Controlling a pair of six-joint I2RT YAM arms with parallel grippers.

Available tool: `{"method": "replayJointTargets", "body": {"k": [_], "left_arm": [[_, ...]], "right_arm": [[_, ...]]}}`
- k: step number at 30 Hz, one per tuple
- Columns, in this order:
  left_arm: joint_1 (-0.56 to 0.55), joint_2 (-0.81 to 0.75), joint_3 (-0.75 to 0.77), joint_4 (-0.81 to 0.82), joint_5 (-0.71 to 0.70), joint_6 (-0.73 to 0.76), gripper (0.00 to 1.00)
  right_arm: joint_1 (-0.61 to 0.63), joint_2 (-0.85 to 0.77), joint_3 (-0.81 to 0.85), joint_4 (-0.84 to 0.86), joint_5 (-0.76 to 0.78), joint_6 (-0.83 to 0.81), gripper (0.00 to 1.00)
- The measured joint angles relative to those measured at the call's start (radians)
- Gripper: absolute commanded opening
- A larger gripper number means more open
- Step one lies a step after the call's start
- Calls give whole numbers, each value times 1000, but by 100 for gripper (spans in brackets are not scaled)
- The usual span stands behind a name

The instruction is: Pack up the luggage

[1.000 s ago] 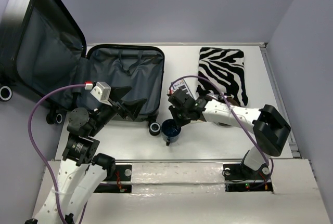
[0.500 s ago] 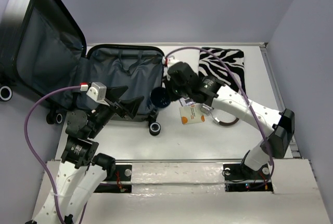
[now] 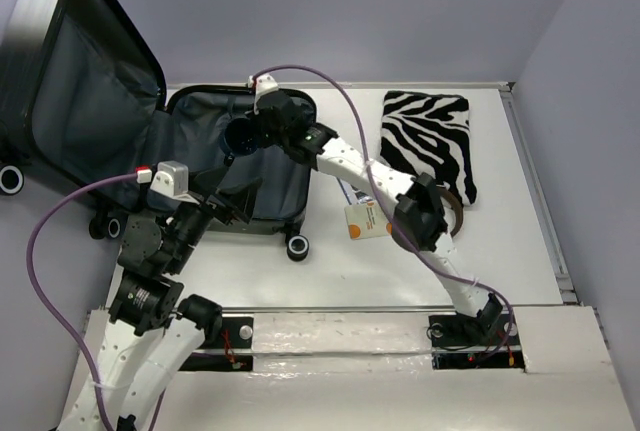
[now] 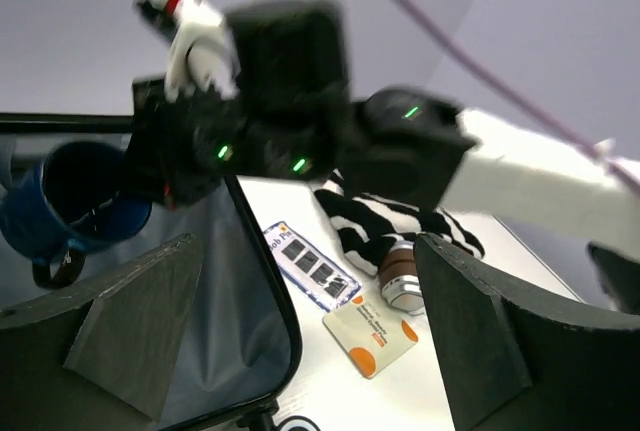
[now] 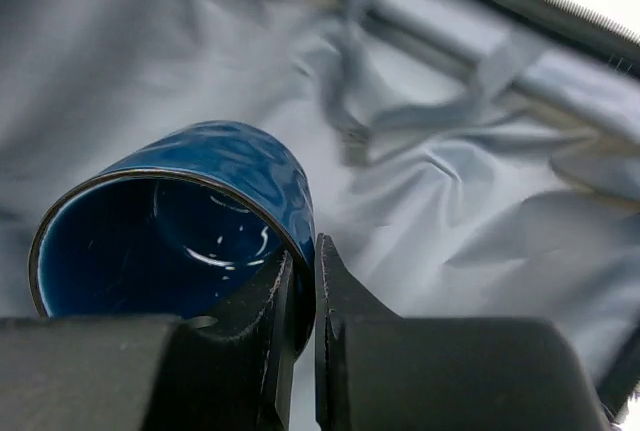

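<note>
The luggage lies open at the left, its lid (image 3: 80,101) raised and its base half showing dark grey lining (image 3: 285,186). My right gripper (image 3: 262,129) is shut on the rim of a blue mug (image 3: 242,137) and holds it over the far part of the base half. The right wrist view shows the mug (image 5: 190,221) tilted on its side, its wall pinched in the gripper (image 5: 312,291), with lining (image 5: 450,201) below. My left gripper (image 3: 235,201) is open and empty at the suitcase's near edge. It (image 4: 310,341) sees the mug (image 4: 70,201).
A zebra-striped cloth (image 3: 428,141) lies at the back right. A white card with orange dots (image 3: 366,219) and a brown round thing (image 3: 450,216) lie right of the suitcase. A bobby-pin card (image 4: 310,266) lies beside the suitcase rim. A suitcase wheel (image 3: 297,246) sticks out in front.
My right gripper has carried the blue mug from the table in front of the suitcase up and left, over the open base half. The left gripper has stayed open and shifted slightly.
</note>
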Motion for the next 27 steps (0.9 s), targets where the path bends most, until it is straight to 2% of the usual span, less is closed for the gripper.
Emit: {"method": "replayJointTargets", "body": {"k": [9, 13, 14, 17, 22, 25, 27], "left_arm": [[-58, -5, 6, -18, -67, -1, 99], [-61, -10, 6, -23, -84, -1, 99], [-61, -11, 7, -25, -86, -1, 99], [-61, -12, 10, -25, -89, -1, 99], [-63, -11, 10, -25, -90, -2, 99], [-63, -10, 10, -25, -88, -3, 99], [-63, -6, 10, -25, -85, -6, 99]], "right_arm": [[-10, 227, 22, 124, 93, -19, 7], [-11, 251, 17, 177, 92, -7, 27], [-11, 251, 11, 200, 89, 1, 39], [-5, 251, 4, 264, 83, 16, 59], [13, 184, -95, 326, 54, 17, 73], [22, 131, -163, 337, 44, 7, 73], [28, 24, -253, 337, 29, 3, 71]]}}
